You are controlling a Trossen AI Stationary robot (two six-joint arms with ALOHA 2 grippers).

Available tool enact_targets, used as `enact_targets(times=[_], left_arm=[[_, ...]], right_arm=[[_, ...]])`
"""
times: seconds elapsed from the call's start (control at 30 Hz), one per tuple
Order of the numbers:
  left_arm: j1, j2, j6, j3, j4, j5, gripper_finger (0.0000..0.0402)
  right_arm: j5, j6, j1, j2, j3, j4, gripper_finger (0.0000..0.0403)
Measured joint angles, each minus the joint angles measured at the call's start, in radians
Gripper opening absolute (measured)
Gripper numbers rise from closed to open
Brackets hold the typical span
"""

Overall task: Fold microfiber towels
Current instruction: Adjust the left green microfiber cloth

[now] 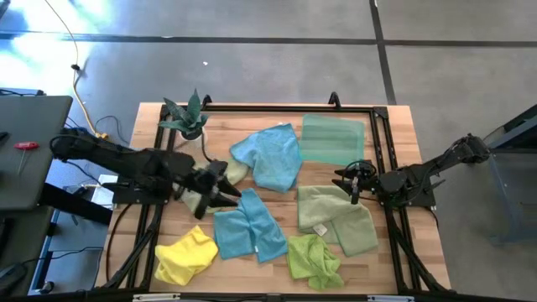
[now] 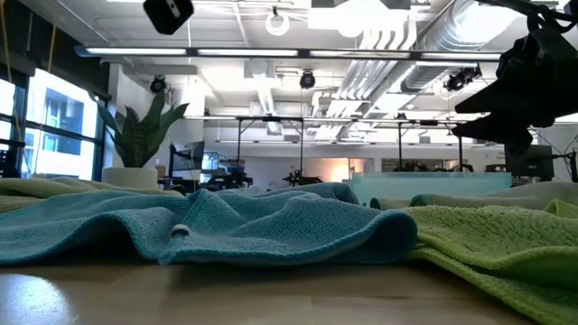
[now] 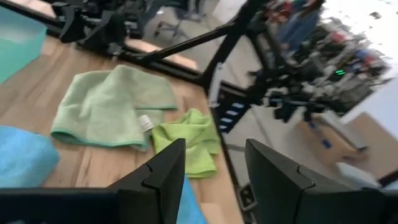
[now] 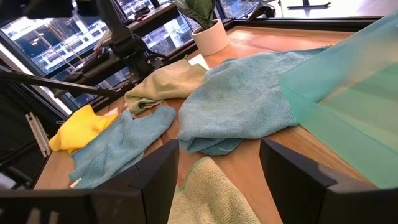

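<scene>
Left gripper (image 1: pixel 225 191) and right gripper (image 1: pixel 350 180) both hang partly open and empty, apparently awaiting a pick, with rumpled light-blue microfiber towels (image 1: pixel 270 155) spread unfolded between them on the wooden table (image 1: pixel 403 134).

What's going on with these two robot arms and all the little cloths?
Two robot arms are working through a scatter of small towels on a wooden table. Right now neither holds anything. The left gripper hovers with open jaws over a pale towel, beside a crumpled blue towel. The right gripper hangs open over a sage green towel. A mint plastic bin stands at the back; the towels are rumpled.
</scene>
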Motion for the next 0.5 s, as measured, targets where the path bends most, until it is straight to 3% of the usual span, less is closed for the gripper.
enact_targets(times=[0.2,0.5], left_arm=[[-0.091,0.218,0.01,0.15,-0.102,-0.166,0.0156],[-0.144,0.52,-0.104,0.424,-0.468,-0.271,0.0156]], right_arm=[[0.0,0.0,0.0,0.0,0.0,0.0,0.0217],[0.0,0.0,0.0,0.0,0.0,0.0,0.0217]])
